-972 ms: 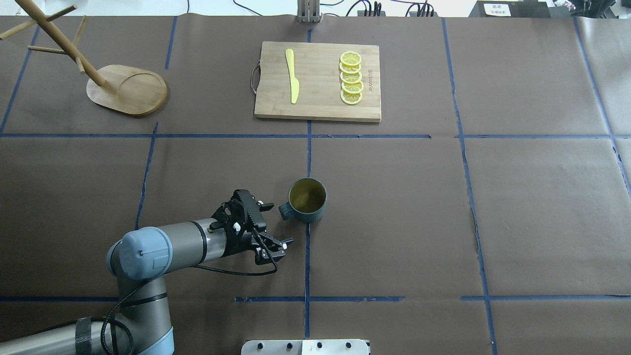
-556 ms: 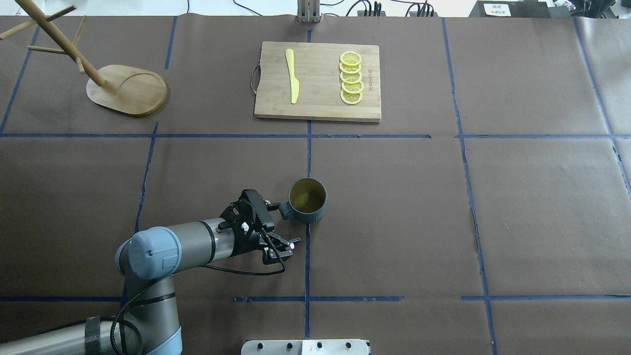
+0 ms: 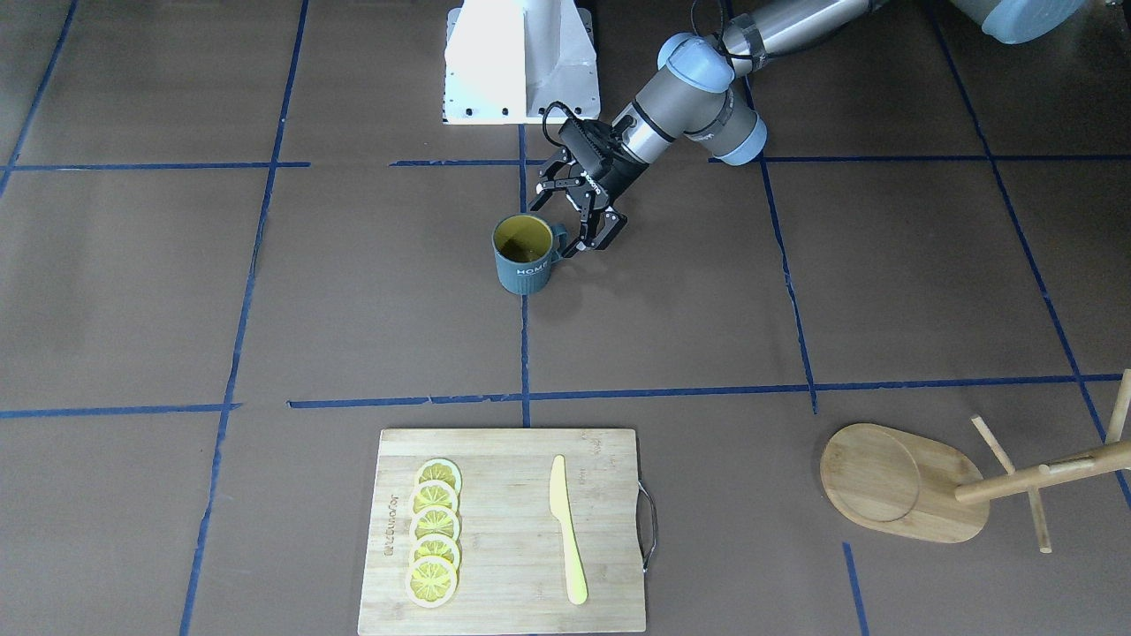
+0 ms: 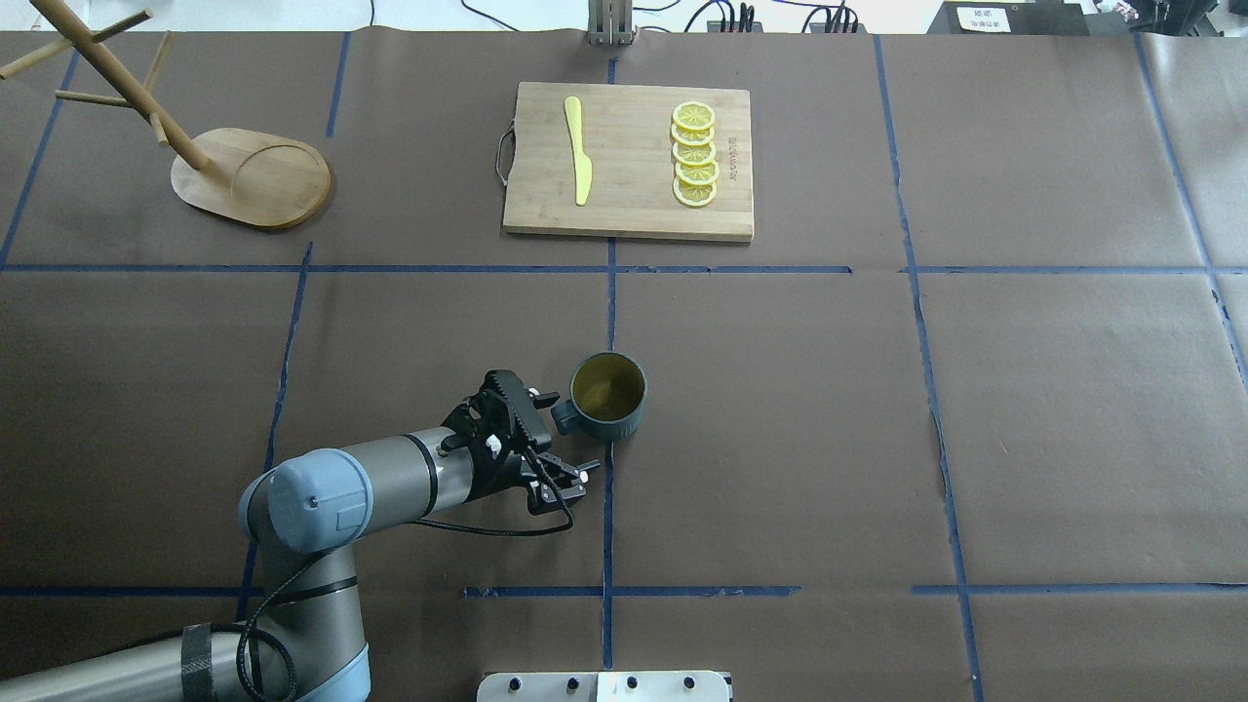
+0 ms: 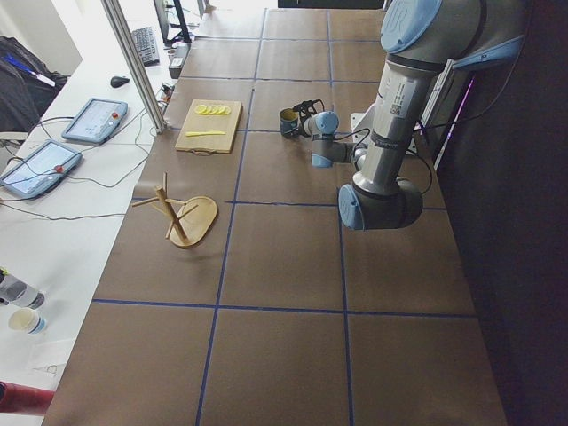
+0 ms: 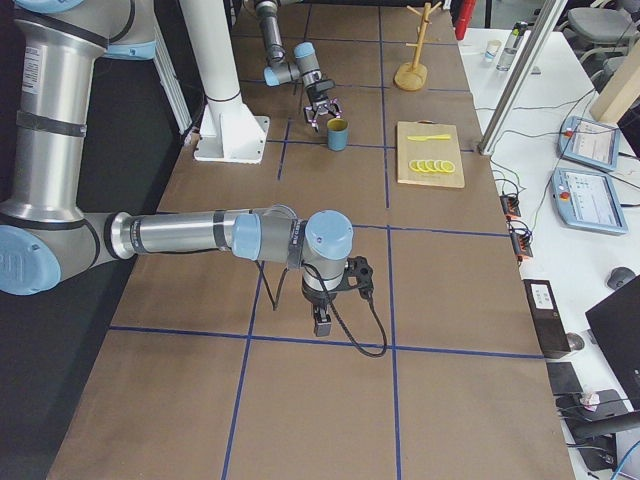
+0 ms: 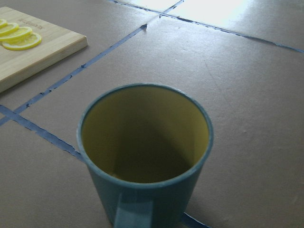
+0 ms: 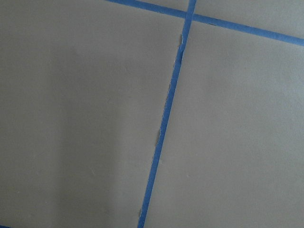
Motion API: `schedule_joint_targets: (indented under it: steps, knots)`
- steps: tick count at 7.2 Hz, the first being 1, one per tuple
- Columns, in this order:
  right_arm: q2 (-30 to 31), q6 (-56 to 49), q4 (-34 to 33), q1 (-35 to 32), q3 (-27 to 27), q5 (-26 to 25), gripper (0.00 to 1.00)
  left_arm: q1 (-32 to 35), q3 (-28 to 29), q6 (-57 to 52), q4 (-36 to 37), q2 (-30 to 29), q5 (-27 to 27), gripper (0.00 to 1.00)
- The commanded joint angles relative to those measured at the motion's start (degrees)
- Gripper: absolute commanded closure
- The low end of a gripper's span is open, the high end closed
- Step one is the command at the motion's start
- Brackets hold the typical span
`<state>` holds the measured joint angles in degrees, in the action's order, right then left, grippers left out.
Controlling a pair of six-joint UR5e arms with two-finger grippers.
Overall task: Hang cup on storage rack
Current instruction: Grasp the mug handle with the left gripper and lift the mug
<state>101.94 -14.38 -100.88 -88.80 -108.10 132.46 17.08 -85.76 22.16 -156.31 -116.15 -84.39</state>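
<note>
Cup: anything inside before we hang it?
The cup looks empty: the left wrist view shows only bare yellow wall and a shadowed bottom. The inner wall on the handle side is hidden behind the rim.

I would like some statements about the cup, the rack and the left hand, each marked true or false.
1. The cup stands upright on the table. True.
2. The left hand is shut on the cup's handle. False: it is open, near the handle.
3. No cup hangs on the storage rack. True.
4. The lemon slices lie on the rack's base. False: they lie on the cutting board.
</note>
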Motion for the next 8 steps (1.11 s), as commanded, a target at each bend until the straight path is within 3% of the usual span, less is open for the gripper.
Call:
schedule_joint_targets:
  steps: [1, 3, 7, 8]
  knots:
    - [0.02, 0.06, -0.02, 0.03, -0.09, 0.00, 0.00, -0.03, 0.85, -0.19, 0.13, -0.22, 0.98, 0.18]
    - [0.02, 0.06, 0.07, 0.03, -0.09, 0.00, 0.00, -0.03, 1.03, -0.10, 0.04, -0.39, 0.98, 0.28]
    - [0.02, 0.14, -0.02, 0.03, -0.18, 0.00, 0.00, -0.03, 0.94, 0.51, -0.13, -0.30, 0.98, 0.90]
    - [0.02, 0.14, 0.07, 0.03, -0.18, 0.08, 0.00, -0.03, 0.60, 0.69, -0.13, -0.30, 0.89, 0.94]
